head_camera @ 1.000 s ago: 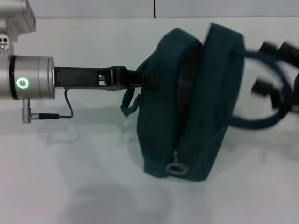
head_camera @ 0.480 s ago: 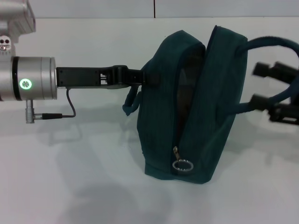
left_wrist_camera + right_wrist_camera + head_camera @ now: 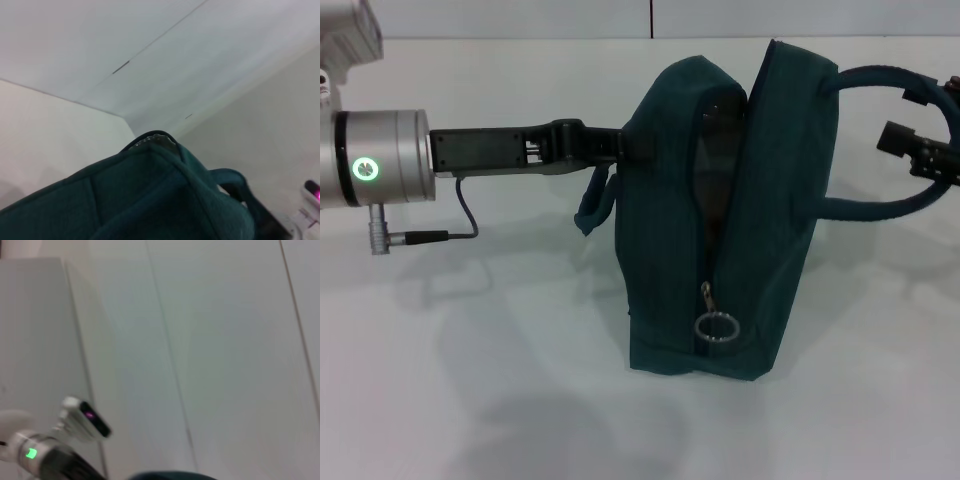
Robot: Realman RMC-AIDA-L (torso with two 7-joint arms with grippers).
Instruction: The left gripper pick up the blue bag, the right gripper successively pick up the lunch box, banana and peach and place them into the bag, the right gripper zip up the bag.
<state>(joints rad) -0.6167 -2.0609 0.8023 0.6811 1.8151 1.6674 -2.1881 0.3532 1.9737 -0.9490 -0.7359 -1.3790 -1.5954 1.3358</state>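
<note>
white table [image 3: 470, 380], pale wall with a dark vertical seam behind it. one left gripper [image 3: 620, 145] comes in from the left, fingers pinched on the left side of the bag. one blue bag [image 3: 730, 220] stands upright near centre on the table, top gaping, zipper only partly done, one ring pull [image 3: 716, 326] low on the near face. one carry strap [image 3: 880, 140] loops off its right side. one right gripper [image 3: 920, 150] at the right edge by that strap, fingers wide open.
</note>
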